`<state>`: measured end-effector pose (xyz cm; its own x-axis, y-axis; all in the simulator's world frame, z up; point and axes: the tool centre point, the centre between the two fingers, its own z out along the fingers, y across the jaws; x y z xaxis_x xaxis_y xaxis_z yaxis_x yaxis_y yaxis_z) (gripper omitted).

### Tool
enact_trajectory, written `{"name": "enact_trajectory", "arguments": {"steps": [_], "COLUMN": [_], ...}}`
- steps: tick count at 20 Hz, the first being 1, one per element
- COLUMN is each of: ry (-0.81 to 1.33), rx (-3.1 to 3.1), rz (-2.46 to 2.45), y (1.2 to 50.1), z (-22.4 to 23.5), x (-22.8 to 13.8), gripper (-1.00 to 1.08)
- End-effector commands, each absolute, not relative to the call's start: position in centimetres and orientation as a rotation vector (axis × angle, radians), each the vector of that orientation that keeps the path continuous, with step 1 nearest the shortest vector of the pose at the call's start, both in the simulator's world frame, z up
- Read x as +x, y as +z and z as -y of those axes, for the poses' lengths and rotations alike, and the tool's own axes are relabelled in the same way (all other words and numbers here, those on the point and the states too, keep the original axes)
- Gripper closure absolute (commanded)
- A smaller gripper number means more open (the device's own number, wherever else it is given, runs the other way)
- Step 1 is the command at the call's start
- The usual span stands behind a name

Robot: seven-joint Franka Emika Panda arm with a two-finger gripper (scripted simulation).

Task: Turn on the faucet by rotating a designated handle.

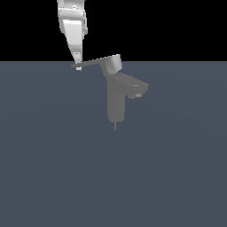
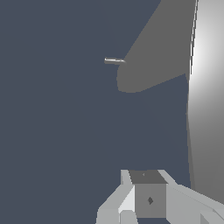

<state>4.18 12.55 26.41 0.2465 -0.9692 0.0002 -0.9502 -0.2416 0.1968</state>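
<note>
Below me spreads the flat blue-grey floor (image 1: pixel 53 168). On it stands the faucet (image 1: pixel 117 99), off to one side of my jaws and lower, its spout pointing away from me. Its handle (image 1: pixel 91 63) reaches toward me, the thin tip right at my gripper (image 1: pixel 78 66). Whether my jaws are parted, I cannot tell.

Flat, dim, low-resolution renders with no cast shadows; a bright sheen streaks the faucet (image 2: pixel 203 87) in the wrist view.
</note>
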Motion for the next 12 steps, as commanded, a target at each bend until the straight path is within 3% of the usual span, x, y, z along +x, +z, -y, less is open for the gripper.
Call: {"name": "enact_trajectory", "arguments": {"steps": [1, 12], "ry": [-0.181, -0.181], "rx": [2.353, 2.353], "rz": [1.829, 1.829], "y": [26.6, 27.1], "z": [-12.4, -11.8], "x": [3.6, 0.6], "gripper": [1.08, 1.08]}}
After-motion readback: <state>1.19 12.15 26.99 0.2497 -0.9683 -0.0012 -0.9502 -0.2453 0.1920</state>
